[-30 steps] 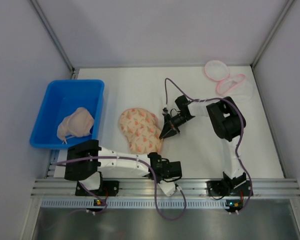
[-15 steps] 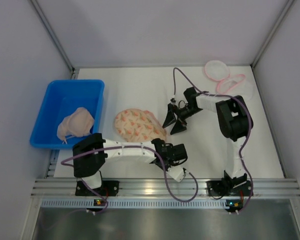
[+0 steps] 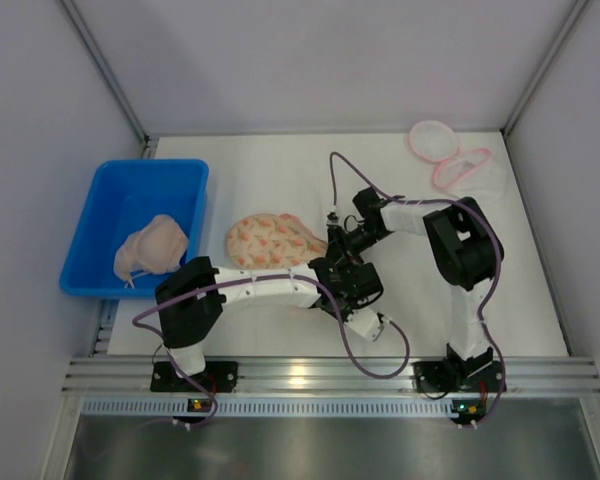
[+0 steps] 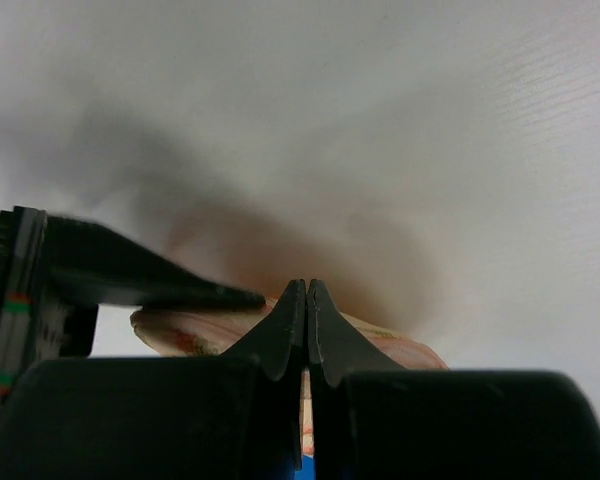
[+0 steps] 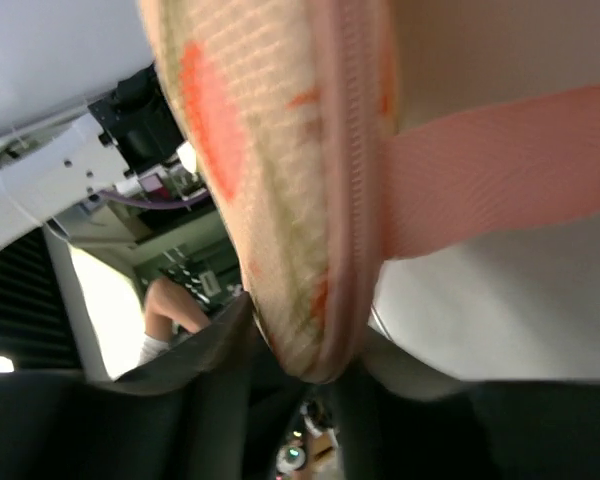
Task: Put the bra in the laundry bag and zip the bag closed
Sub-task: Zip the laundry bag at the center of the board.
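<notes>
laundry bag: cream with orange print, lying on the table [image 3: 280,175] a little left of centre. Its right edge reaches the spot where the two hands meet.
right hand [image 5: 305,365]: closing on the laundry bag's pink-trimmed rim, one finger on each side of it. In the wrist view a pink strap [image 5: 500,170] runs off sideways from the rim.
left hand [image 4: 307,292]: fingertips pressed together with no gap. The laundry bag lies just past the tips, and I cannot tell whether any fabric is nipped.
hands, relative: very close. In the left wrist view one dark finger of the right hand sits just beside the left tips.
left arm [image 3: 260,285]: stretched low from its base across the near side of the laundry bag, covering the bag's near edge.
other item [image 3: 432,140]: pink-rimmed and translucent, lying opened in two round halves at the far right corner, well apart from the laundry bag.
open room: bare table lies between the hands and the pink-rimmed item, and also along the far edge behind the laundry bag.
blue bin [image 3: 202,200]: at the table's left edge. Its right wall is near the laundry bag's left edge but not touching it. A pale garment [image 3: 150,248] lies inside.
edges: walls [image 3: 40,150] close the table on the left, far and right sides. A metal rail [image 3: 330,375] runs along the near edge.
</notes>
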You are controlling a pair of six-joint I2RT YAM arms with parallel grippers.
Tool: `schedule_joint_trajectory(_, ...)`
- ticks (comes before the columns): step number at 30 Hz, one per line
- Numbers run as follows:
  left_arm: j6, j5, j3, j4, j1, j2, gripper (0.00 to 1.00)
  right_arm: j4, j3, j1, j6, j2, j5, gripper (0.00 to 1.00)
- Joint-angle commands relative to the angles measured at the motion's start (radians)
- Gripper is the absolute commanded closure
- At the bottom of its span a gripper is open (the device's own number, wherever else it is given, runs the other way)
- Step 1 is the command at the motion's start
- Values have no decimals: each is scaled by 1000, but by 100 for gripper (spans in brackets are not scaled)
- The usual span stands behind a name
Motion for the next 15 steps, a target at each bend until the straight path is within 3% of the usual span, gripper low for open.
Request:
schedule_joint_trajectory(1,9,24,18,18,-6,-20,100,26,50,19,8,26,-31,70)
schedule_joint_trajectory(2,6,25,6,18,-15,-37,100,23,55,19,4,29,-28,80)
schedule_joint_trajectory(3,-5,27,-8,16,-21,-49,100,17,58,16,2,29,-25,98)
schedule_joint_trajectory(7,-39,44,-141,16,-70,-122,100,-54,102,-21,-52,38,4,100)
schedule_joint_trajectory(15,-120,99,-362,12,-144,-262,100,-284,214,-64,-307,101,81,100)
